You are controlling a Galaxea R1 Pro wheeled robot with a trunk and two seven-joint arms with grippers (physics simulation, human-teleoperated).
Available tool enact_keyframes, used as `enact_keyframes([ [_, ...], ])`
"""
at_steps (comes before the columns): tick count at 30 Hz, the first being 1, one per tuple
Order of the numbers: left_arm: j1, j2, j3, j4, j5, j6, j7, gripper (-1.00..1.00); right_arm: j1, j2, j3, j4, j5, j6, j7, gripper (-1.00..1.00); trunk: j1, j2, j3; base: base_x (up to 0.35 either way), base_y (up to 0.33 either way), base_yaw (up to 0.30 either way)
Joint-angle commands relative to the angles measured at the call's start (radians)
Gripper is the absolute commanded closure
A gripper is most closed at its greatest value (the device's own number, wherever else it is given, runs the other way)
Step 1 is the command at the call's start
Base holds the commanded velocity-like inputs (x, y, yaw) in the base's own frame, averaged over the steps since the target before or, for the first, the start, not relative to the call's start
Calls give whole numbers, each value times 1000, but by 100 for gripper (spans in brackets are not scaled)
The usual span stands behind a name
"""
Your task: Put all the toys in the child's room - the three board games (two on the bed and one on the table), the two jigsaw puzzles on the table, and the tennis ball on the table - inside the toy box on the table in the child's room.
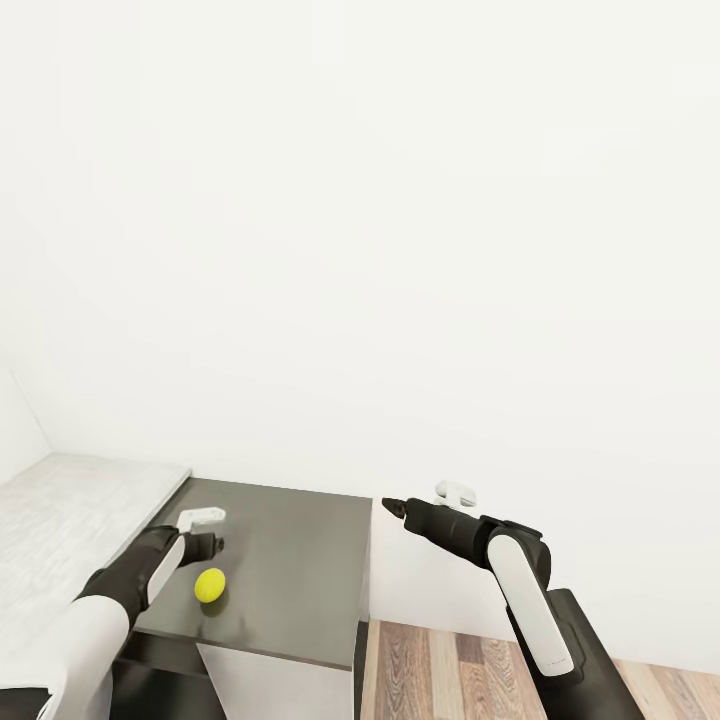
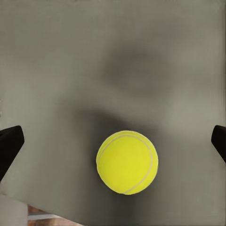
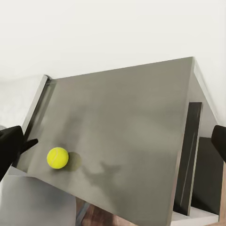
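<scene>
On dark grey table [image 1: 290, 560], tennis ball [image 1: 210, 585] beneath released left claw [image 2: 113, 141]; right claw [image 3: 113, 141] released

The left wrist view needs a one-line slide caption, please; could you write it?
Open left gripper poised over the tennis ball on the dark grey desk section.

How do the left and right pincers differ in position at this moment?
The left pincer hangs over the dark grey table section, just above the tennis ball; the right pincer is held off the table's edge, against the white wall. The ball sits between the left fingertips, but far from the right's. Both are open and empty.
</scene>
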Motion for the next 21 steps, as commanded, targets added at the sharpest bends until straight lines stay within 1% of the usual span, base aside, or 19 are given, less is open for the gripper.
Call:
enact_keyframes([
  [1, -1, 0, -2, -1, 9, 1, 3, -100, -1, 0, 1, -1, -10, 2, -10, -100, 1, -2, -2, 0, 0, 0],
  [5, -1, -3, -4, 1, 5, -4, 4, -100, -1, 0, 1, -1, -10, 2, -10, -100, 1, -2, -2, 23, 0, 0],
  [14, -1, -5, -5, 5, 5, -4, 3, -100, -1, 0, 2, 0, -10, 2, -10, -100, 1, -2, -2, 97, 1, 0],
  [21, -1, -4, -6, 4, 2, -8, 3, -100, -1, 0, 3, -1, -10, 2, -10, -100, 1, -2, -2, 226, 83, 0],
])
